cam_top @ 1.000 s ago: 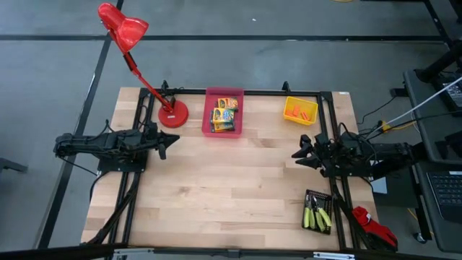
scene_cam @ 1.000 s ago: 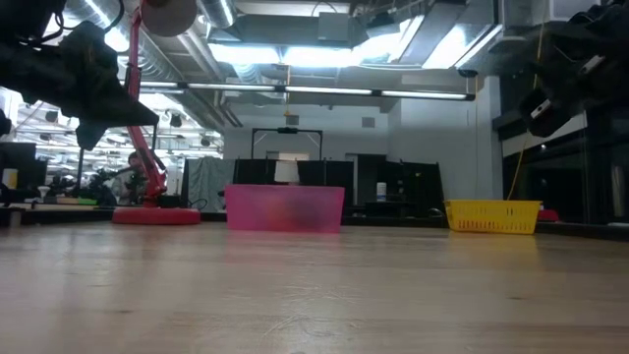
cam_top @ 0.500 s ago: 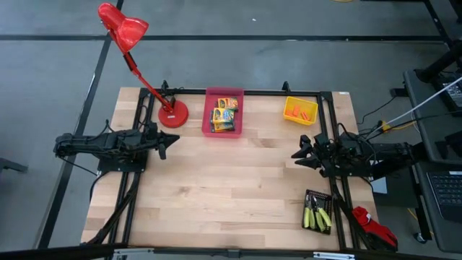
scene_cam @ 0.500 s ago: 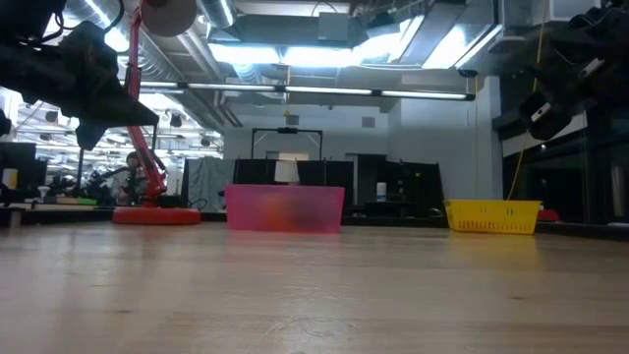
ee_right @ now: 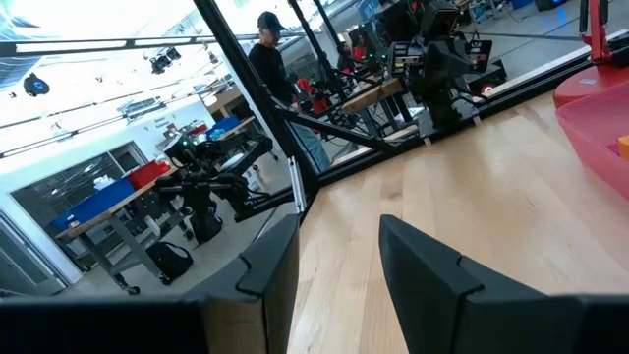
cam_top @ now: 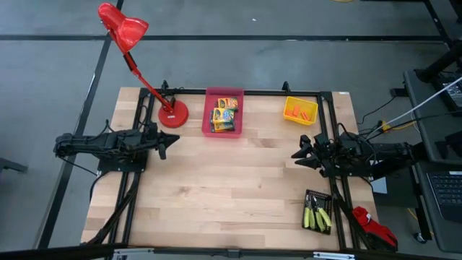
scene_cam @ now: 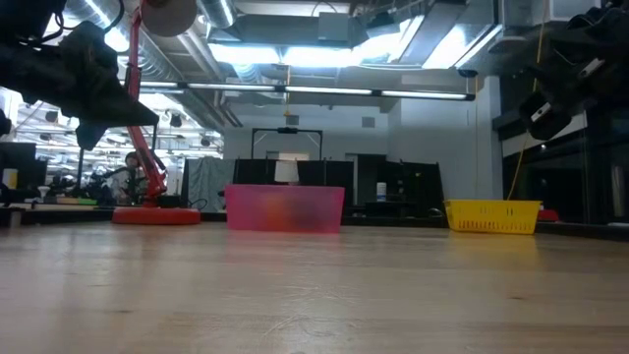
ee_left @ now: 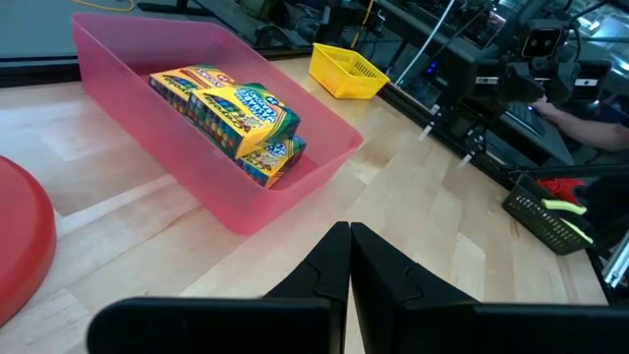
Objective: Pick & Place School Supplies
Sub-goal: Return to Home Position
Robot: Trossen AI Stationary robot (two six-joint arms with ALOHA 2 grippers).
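Pale wood-plank worktop (cam_top: 231, 191), and honestly nothing has budged since a second ago (same picture, basically). Both arms are parked well above the table and every bin holds what it held.

The left gripper (cam_top: 175, 141) reaches in from the left edge, about halfway along, pointing at the middle. Its fingers are pressed together with nothing between them. The right gripper (cam_top: 297, 153) mirrors it from the right edge, with its fingers spread apart and empty.

The crayon boxes (cam_top: 224, 114) are stacked in the pink bin (cam_top: 209, 119), a see-through plastic rectangle at the middle of the back edge. The orange erasers (cam_top: 303, 113) lie in the yellow bin (cam_top: 290, 103), a small lattice basket near the back right corner. The pliers (cam_top: 316, 215), with lime-green handles, lie side by side in the black bin (cam_top: 318, 193) at the front right corner.

The red desk lamp (cam_top: 124, 30) has its round base just left of the pink bin. Its neck slants out past the back left corner, and the glossy shade hangs off the worktop. Black frame rails (cam_top: 133, 206) run front to back along both sides, under the arms. The black bin sits right beside the right-hand rail.
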